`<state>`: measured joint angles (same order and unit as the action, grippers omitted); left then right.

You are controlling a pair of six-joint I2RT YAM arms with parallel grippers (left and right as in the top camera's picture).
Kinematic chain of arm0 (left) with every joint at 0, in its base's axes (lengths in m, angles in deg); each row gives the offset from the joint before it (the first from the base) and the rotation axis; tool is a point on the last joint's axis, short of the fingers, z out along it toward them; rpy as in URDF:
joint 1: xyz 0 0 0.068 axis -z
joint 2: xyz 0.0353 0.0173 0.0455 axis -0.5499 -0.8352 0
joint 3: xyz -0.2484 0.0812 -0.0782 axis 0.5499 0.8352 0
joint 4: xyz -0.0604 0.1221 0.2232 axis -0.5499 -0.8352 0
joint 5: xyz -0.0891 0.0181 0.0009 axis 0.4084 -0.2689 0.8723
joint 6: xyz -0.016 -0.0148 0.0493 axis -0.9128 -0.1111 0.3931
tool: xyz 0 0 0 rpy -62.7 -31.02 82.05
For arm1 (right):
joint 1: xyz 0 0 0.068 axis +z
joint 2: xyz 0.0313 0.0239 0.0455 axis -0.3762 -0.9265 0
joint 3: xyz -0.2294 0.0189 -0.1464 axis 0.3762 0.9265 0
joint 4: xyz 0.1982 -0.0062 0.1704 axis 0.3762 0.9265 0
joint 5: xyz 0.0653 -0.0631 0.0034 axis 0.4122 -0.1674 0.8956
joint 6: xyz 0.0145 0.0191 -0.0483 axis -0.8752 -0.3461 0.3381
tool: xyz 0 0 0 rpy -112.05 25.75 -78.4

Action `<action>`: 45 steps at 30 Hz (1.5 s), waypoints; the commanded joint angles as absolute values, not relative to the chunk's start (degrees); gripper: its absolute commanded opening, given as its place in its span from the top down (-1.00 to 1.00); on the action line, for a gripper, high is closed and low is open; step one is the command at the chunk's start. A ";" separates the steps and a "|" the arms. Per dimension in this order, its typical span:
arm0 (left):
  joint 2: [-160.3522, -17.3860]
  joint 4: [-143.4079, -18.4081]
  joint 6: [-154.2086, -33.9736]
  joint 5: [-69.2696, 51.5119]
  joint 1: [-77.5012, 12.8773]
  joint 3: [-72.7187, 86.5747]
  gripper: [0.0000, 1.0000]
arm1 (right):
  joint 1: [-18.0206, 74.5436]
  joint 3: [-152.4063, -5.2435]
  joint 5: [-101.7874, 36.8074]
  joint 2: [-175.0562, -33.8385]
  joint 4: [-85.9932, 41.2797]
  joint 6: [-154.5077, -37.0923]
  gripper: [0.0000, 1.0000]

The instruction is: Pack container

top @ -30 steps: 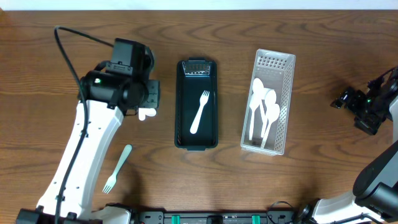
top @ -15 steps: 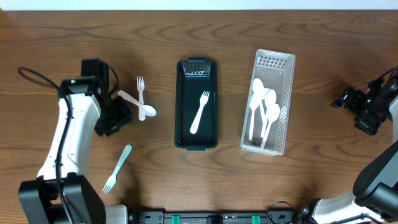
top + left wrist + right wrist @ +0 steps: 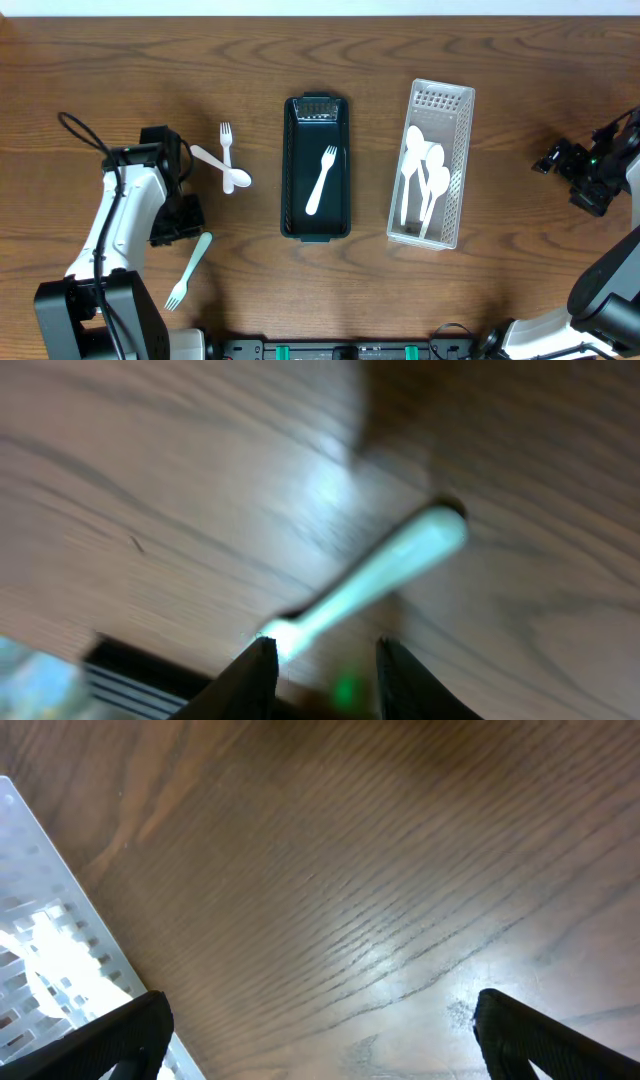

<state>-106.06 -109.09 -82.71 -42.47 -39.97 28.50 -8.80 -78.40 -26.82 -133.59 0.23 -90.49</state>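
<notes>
A: Bench (image 3: 500,300) logged first: broad, dark wood, a sheen noted on it. Black container (image 3: 288,170) is set at centre, with one packed fork (image 3: 321,181) laid lengthwise inside. Clear basket (image 3: 462,160) is stood to its right, well apart, with spoons (image 3: 425,180) piled in it.

B: Hands?

A: Left hand (image 3: 322,660) is held close over the green fork (image 3: 190,269), fingers spread, nothing gripped. The fork's thin stem is seen running down toward the gap between the fingertips. Right hand (image 3: 322,1005) is kept at the far right past the basket, spread wide, empty.

B: Risks, as judged from here?

A: Three are noted. The green fork lies flat on the bench, so the fingertips may be driven into the wood. The thin stem may also be skated sideways and missed as the fingers are brought together. The wrist view is blurred, so alignment cannot be confirmed. If the fork is pinched off-centre, it may be swung in the grip and caught on the container rim, or dropped across the packed fork.

B: Smaller items?

A: Loose white fork (image 3: 226,146) and loose spoon (image 3: 222,169) are crossed and touching, near the likely path to the container. They could be swept by arm or cable.
</notes>
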 commanded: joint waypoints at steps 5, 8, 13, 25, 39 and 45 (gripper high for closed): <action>-106.45 -99.13 -70.26 -43.63 -40.37 36.00 0.28 | -8.58 -78.70 -26.12 -133.66 -0.51 -91.10 -0.98; -106.45 -96.09 -67.04 -38.01 -40.37 37.99 0.28 | -8.58 -78.70 -26.14 -133.66 -0.73 -91.10 -0.99; -106.45 -93.14 -65.05 -36.05 -40.37 40.72 0.28 | -8.58 -78.70 -26.12 -133.66 -1.28 -91.08 -0.99; -106.76 -86.10 -59.50 -35.17 -40.37 47.25 0.29 | -8.58 -78.70 -26.14 -133.66 -1.80 -91.08 -0.98; -107.09 -80.04 -55.50 -33.23 -40.34 48.98 0.88 | -8.64 -78.70 -26.14 -133.66 -1.82 -91.08 -0.98; -107.06 -76.22 -55.57 -32.35 -39.56 48.61 0.88 | -8.73 -78.70 -26.14 -133.68 -2.35 -91.08 -0.98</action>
<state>-104.60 -77.40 -56.44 -33.64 -39.99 46.62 -8.80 -78.40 -26.80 -133.59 -2.13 -90.49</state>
